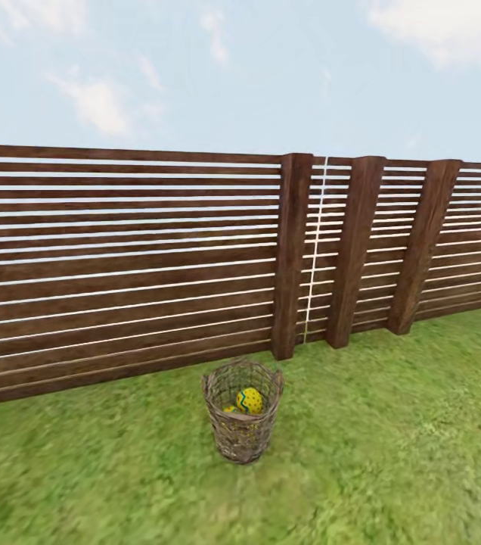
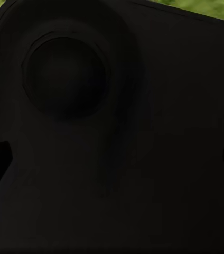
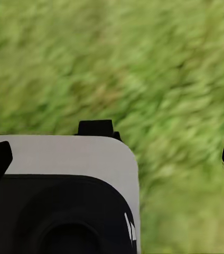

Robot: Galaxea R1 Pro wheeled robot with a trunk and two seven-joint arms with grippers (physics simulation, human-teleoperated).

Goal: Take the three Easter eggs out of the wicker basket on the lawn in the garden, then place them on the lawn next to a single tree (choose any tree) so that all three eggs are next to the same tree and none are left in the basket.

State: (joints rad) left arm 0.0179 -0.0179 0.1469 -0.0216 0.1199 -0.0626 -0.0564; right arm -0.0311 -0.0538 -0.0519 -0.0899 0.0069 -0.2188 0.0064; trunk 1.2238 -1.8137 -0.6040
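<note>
My right tool [image 3: 112,159] points down over the lawn [image 3: 159,79], tips spread wide; left tool's state, can't tell. Wicker basket [image 1: 243,424] holds Easter eggs [image 1: 249,400] by the fence [image 1: 119,265].

You have no readable text, label, brand, number or sign anywhere in these three views.

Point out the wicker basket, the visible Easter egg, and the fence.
wicker basket [image 1: 242,439], head view, front woven wall.
Easter egg [image 1: 250,400], head view, yellow shell inside the basket.
fence [image 1: 119,265], head view, horizontal slats.
</note>
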